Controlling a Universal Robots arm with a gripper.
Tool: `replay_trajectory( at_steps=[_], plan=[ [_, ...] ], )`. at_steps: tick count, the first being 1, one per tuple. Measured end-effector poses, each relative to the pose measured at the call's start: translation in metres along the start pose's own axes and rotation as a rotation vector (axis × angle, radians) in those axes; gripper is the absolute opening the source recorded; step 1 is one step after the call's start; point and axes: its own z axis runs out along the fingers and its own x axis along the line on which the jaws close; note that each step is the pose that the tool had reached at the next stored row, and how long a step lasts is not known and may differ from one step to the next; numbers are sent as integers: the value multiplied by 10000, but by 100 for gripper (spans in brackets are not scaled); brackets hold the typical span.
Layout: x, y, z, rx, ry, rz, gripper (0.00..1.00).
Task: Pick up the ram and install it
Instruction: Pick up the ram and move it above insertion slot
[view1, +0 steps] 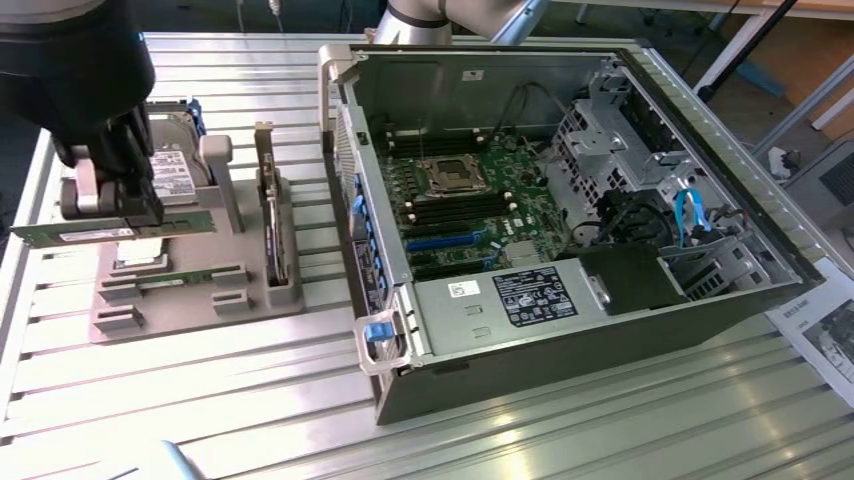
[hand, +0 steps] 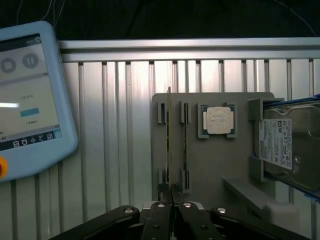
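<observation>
Pinching the thin, long green circuit-board ram (view1: 114, 232) at mid-length, the black end effector (view1: 123, 212) is held over the grey slotted fixture (view1: 187, 285) on the ribbed metal bench (view1: 200, 400). A level stick and a straight, slow lift are judged necessary, so that nothing is snagged.

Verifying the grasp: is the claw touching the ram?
Touching. Wrist view: the ram, seen edge-on, runs straight in between the closed fingers of the claw, with no gap on either side.
</observation>
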Motion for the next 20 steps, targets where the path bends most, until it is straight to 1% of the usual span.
replay_trajectory(
  at_steps=[3, 10, 14, 16, 20],
  plan=[
    [-2, 3, -78, 0, 0, 0, 12],
    [-4, 8, -203, 0, 0, 0, 12],
    [-7, 12, -316, 0, 0, 0, 12],
    [-7, 14, -353, 1, -1, 0, 12],
    [-7, 13, -354, 1, -1, -1, 12]
  ],
)
